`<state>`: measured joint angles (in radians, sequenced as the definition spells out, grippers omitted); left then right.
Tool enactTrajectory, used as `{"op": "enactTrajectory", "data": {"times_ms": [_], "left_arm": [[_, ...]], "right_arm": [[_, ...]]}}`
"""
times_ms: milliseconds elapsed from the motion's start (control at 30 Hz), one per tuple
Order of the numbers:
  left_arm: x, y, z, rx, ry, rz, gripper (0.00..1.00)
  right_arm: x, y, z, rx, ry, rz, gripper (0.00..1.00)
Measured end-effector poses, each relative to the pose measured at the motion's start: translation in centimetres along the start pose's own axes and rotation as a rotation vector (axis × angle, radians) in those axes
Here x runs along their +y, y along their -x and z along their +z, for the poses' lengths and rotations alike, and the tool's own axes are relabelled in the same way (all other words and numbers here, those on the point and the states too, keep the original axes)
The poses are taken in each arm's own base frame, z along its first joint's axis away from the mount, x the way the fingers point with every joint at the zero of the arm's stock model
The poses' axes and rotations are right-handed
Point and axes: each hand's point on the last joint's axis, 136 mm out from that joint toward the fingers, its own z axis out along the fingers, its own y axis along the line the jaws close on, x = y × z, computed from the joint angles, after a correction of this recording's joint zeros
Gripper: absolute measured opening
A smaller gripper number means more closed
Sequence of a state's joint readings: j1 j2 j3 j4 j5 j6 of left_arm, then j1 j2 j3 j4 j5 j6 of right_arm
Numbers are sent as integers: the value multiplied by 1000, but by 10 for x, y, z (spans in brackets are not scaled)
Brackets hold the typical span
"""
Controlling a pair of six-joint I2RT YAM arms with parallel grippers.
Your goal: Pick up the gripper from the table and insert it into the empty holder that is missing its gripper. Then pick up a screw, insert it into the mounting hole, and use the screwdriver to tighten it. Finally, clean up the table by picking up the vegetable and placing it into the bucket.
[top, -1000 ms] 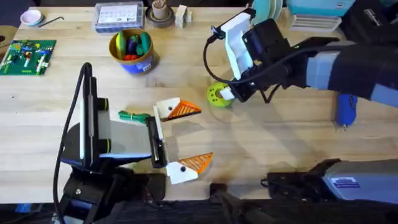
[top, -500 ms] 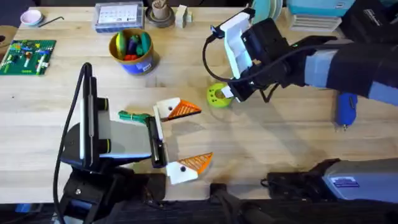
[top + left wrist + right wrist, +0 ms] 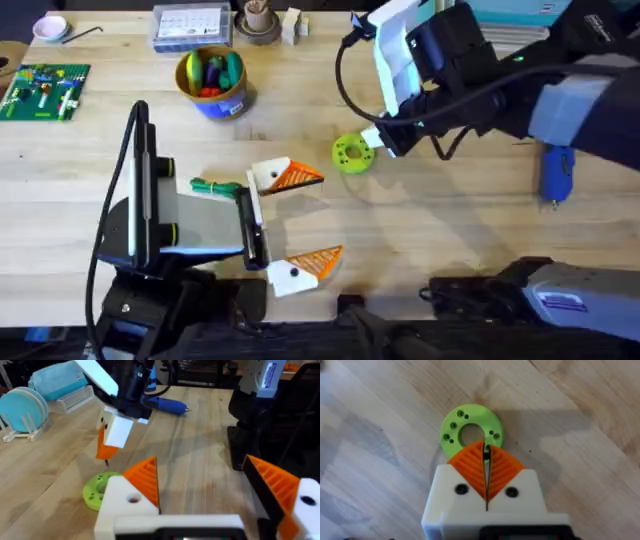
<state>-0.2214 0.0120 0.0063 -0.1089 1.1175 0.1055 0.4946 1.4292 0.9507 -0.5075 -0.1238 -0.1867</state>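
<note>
My right gripper [image 3: 380, 143] hangs just above and beside the green round disc [image 3: 351, 154], its orange pads shut on a small dark screw [image 3: 486, 453]. The screw's tip hangs below the pads [image 3: 106, 462]. My left gripper [image 3: 325, 217] is held open above the table. Both of its cream-white holders [image 3: 268, 176] carry orange ribbed wedges [image 3: 297, 177]. The green vegetable [image 3: 214, 186] lies beside the left gripper's far finger. The blue screwdriver [image 3: 556, 172] lies at the right. The blue, yellow-rimmed bucket [image 3: 214, 103] stands at the back left with toys in it.
A green circuit board [image 3: 42, 90] lies far left. A clear parts box [image 3: 190, 26], a brown dish [image 3: 258, 28] and a small white bowl [image 3: 49, 27] line the back edge. Blue plates in a rack [image 3: 22, 410] stand at the back right.
My right gripper has lifted off the green disc and drawn back to the right with the screw. The disc now shows whole. The left arm has not moved.
</note>
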Motion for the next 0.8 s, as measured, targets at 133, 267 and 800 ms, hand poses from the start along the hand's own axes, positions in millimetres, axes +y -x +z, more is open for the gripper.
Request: {"op": "enactTrajectory", "data": {"times_ms": [133, 267, 800], "left_arm": [[0, 0, 0, 0, -2, 0, 993], [0, 0, 0, 0, -2, 0, 993], [-2, 0, 0, 0, -9, -1, 993]], "right_arm": [[1, 11, -21, -40, -7, -6, 6], [7, 42, -61, -139, -1, -15, 6], [154, 100, -127, -196, 261, -275, 6]]}}
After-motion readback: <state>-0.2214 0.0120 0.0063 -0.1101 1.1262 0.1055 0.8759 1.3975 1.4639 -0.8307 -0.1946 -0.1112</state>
